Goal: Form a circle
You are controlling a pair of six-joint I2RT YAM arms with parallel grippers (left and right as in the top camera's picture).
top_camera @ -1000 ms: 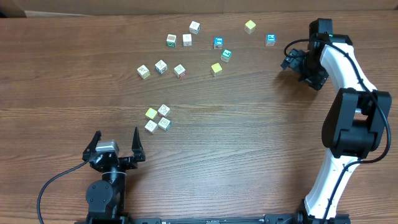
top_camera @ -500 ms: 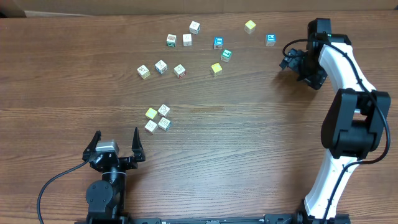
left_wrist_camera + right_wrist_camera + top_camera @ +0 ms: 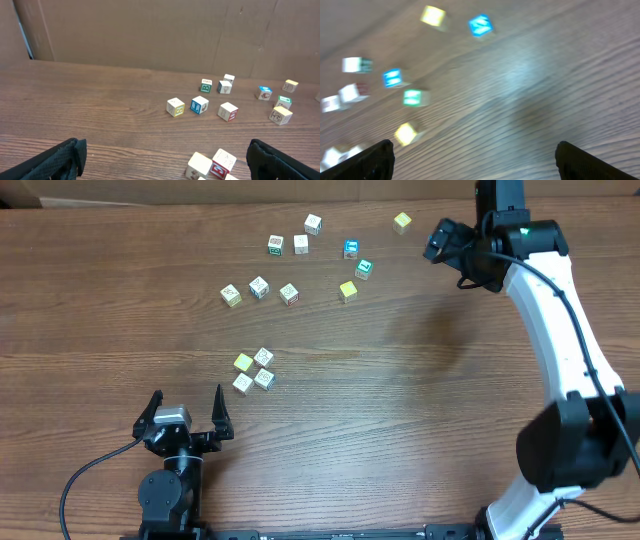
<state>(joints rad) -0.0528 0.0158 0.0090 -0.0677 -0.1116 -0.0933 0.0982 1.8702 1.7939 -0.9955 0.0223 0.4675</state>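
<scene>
Wood table (image 3: 400,380), four-cube circle (image 3: 254,370) — one yellow

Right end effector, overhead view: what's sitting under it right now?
Overhead, the right end effector covers the table beneath it. Its wrist camera shows bare wood between its open jaws; a blue-faced cube and a yellow cube lie farther ahead, blurred.

surface: brown wood-grain table (image 3: 400,400) filled the whole overhead view | backdrop: plain brown board wall (image 3: 150,35) stood along the table's far edge, with a dark vertical seam near its left end | light: even and soft, a pale sheen lay on the tabletop
</scene>
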